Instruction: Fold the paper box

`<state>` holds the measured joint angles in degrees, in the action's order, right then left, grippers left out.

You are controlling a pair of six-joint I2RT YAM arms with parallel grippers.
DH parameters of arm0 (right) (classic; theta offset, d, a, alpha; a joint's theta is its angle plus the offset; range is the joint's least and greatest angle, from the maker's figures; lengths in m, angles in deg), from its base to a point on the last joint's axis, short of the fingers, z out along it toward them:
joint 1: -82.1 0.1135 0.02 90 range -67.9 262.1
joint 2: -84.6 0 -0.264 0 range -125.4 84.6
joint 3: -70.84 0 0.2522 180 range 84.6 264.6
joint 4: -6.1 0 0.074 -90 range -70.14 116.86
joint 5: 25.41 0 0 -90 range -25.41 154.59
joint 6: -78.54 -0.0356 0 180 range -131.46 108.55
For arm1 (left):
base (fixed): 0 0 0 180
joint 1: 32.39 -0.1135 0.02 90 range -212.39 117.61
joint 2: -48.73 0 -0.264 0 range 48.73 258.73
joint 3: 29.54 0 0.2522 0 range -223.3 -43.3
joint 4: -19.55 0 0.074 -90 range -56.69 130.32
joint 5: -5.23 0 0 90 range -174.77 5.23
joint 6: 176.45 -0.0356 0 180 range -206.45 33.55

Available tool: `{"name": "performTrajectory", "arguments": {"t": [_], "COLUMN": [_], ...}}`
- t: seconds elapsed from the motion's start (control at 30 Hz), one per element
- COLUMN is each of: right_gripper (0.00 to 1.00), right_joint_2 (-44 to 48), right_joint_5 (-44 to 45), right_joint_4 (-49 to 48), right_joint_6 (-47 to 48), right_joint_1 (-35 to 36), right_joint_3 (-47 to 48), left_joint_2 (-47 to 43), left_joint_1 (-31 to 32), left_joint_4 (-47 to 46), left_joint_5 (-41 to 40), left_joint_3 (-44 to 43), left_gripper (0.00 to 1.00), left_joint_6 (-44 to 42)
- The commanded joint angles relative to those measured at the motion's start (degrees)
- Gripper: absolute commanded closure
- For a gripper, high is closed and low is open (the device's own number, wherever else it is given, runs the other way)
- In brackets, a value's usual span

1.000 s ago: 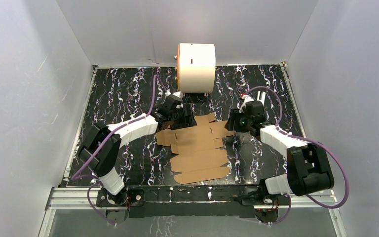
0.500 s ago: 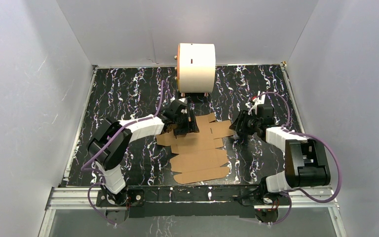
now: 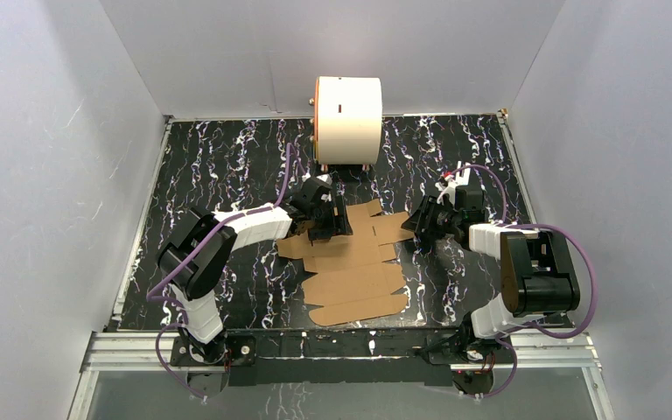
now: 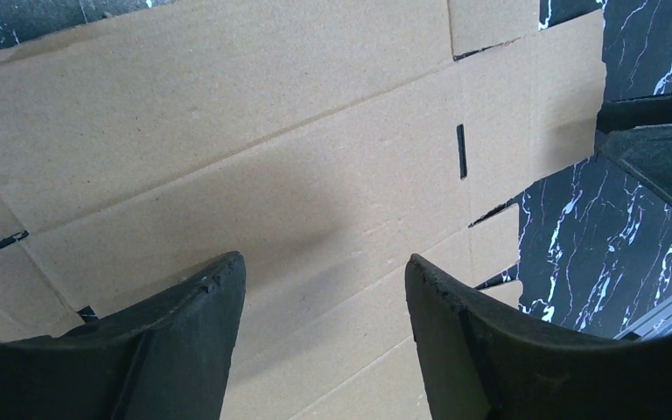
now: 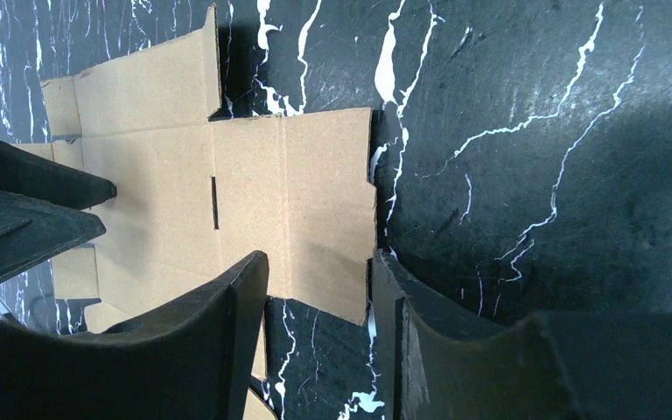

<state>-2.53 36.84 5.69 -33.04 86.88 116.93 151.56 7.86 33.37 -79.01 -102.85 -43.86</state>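
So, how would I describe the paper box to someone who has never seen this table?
Look at the black marbled table, in front of the white cylinder. The paper box lies flat there, near the middle: the only brown thing, an unfolded cardboard sheet with flaps and slots.

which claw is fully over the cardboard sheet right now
The left claw: both its fingers hang over the flat paper box. The right claw instead straddles the edge of the sheet's right flap, one finger over the black table.
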Motion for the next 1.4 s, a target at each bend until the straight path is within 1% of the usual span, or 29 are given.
{"name": "performTrajectory", "arguments": {"t": [0.0, 0.1, 0.23, 0.3, 0.5, 0.67, 0.8, 0.97, 1.1, 1.37], "right_gripper": [0.46, 0.48, 0.60, 0.64, 0.72, 0.73, 0.76, 0.79, 0.80, 0.81], "right_joint_2": [-1.5, -1.1, 1.1, 2.4, 5.2, 7.0, 8.3, 8.7, 8.0, 6.4], "right_joint_5": [-5.4, -7.1, -7.6, -7.3, -2.0, 9.0, 18.9, 27.1, 35.4, 45.2], "right_joint_4": [-1.6, -0.5, 1.6, 3.0, 7.6, 12.4, 16.9, 19.3, 20.8, 24.8], "right_joint_6": [0.2, 1.2, 2.7, 3.6, 6.3, 7.9, 9.5, 11.3, 12.1, 12.5], "right_joint_1": [0.1, 0.1, 0.2, 0.3, 3.6, 8.9, 12.9, 17.9, 22.3, 29.9], "right_joint_3": [-0.6, 0.3, 1.3, 1.8, 3.3, 5.8, 7.8, 9.3, 10.5, 15.4], "left_joint_2": [0.5, 0.7, 1.2, 1.2, 1.4, 1.0, 0.9, 0.9, 0.9, 0.6], "left_joint_1": [0.1, 0.1, 0.1, 0.1, 0.1, 0.1, 0.0, 0.1, 0.1, 0.1], "left_joint_4": [0.3, 0.3, 0.3, -1.4, -1.9, -2.2, -2.4, -2.7, -3.0, -3.5], "left_joint_5": [0.2, 0.1, -0.3, -0.6, -0.7, -1.3, -1.4, -1.5, -1.5, -1.5], "left_joint_3": [1.7, 2.3, 2.6, 2.9, 3.2, 3.9, 4.2, 4.5, 4.9, 5.2], "left_gripper": [0.36, 0.36, 0.36, 0.36, 0.36, 0.36, 0.36, 0.37, 0.37, 0.37], "left_joint_6": [0.3, 0.4, 0.5, 0.6, 0.8, 1.0, 1.1, 1.2, 1.4, 1.9]}}
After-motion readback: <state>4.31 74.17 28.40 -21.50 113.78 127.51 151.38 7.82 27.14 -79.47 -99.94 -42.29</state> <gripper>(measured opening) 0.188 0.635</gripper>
